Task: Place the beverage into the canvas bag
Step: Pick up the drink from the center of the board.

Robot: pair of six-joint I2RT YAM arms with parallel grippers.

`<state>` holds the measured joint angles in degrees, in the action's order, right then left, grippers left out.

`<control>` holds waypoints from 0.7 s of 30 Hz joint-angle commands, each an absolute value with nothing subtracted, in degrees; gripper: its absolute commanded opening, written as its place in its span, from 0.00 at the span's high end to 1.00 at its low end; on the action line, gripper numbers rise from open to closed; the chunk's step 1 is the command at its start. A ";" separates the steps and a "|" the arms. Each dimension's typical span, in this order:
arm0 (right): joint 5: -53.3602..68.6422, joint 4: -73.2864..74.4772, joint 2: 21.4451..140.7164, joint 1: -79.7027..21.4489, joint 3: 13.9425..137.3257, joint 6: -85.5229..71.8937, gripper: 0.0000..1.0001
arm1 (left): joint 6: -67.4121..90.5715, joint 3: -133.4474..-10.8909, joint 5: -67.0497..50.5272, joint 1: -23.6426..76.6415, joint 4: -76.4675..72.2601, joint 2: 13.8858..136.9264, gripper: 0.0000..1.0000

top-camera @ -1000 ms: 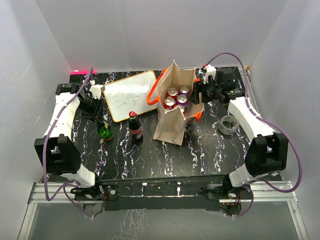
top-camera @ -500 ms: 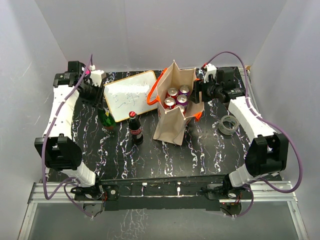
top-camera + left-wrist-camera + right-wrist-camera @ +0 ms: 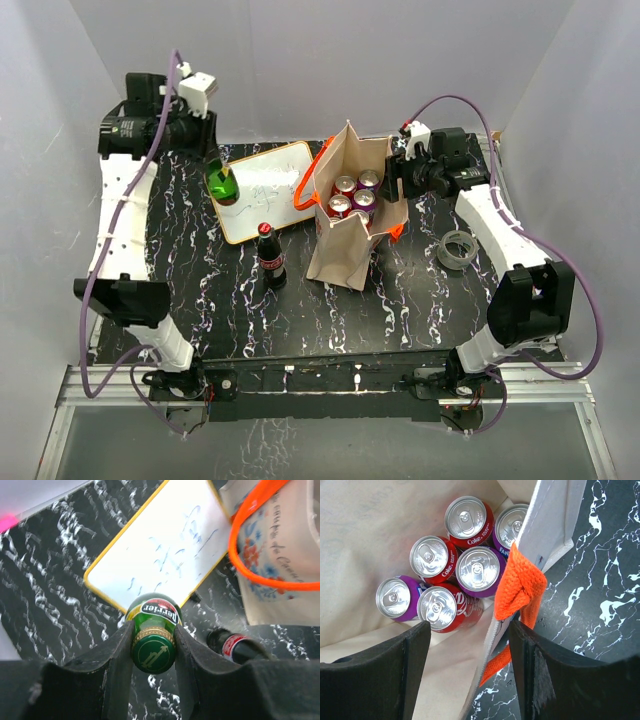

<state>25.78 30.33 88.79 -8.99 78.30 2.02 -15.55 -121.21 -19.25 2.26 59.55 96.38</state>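
Left end effector [image 3: 152, 632] grasps green bottle [image 3: 153, 655]; at its 3 o'clock, released right end effector [image 3: 468, 626] straddles canvas bag [image 3: 551, 520] rim.

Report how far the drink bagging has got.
Done: six cans sit inside the canvas bag. In hand: the left gripper clamps the green bottle, held in the air near the whiteboard; the right gripper straddles the bag's rim. Left: bag that bottle, then the cola bottle standing on the table.

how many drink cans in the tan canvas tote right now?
6, all upright inside the tan canvas bag: three red cans and three purple cans, clustered together. More may be hidden.
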 commanded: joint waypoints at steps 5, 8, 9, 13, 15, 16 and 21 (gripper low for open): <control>24.53 34.20 89.62 -9.31 86.67 6.93 0.32 | -10.65 -139.47 -22.69 11.85 49.48 101.70 1.00; 23.63 35.11 89.19 -9.31 87.95 8.07 0.32 | -10.48 -143.36 -22.36 15.69 47.39 103.38 1.00; 23.26 35.48 88.94 -9.24 88.02 8.35 0.32 | -10.45 -144.20 -22.26 16.92 46.58 103.76 1.00; 22.59 36.43 87.55 -9.26 87.51 9.58 0.32 | -10.48 -147.50 -21.49 21.61 43.09 105.31 1.00; 22.51 36.57 86.88 -9.24 87.25 9.83 0.32 | -10.75 -148.75 -20.48 23.83 40.29 105.78 1.00; 22.42 36.61 86.65 -9.31 87.19 9.84 0.32 | -10.89 -149.28 -20.14 24.92 38.95 106.02 1.00; 22.46 37.62 85.53 -9.24 88.38 10.28 0.31 | -13.26 -151.87 -17.14 31.62 35.84 107.98 1.00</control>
<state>22.96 38.00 89.17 -9.02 85.34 9.06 -11.40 -146.28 -19.42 27.05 47.35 108.88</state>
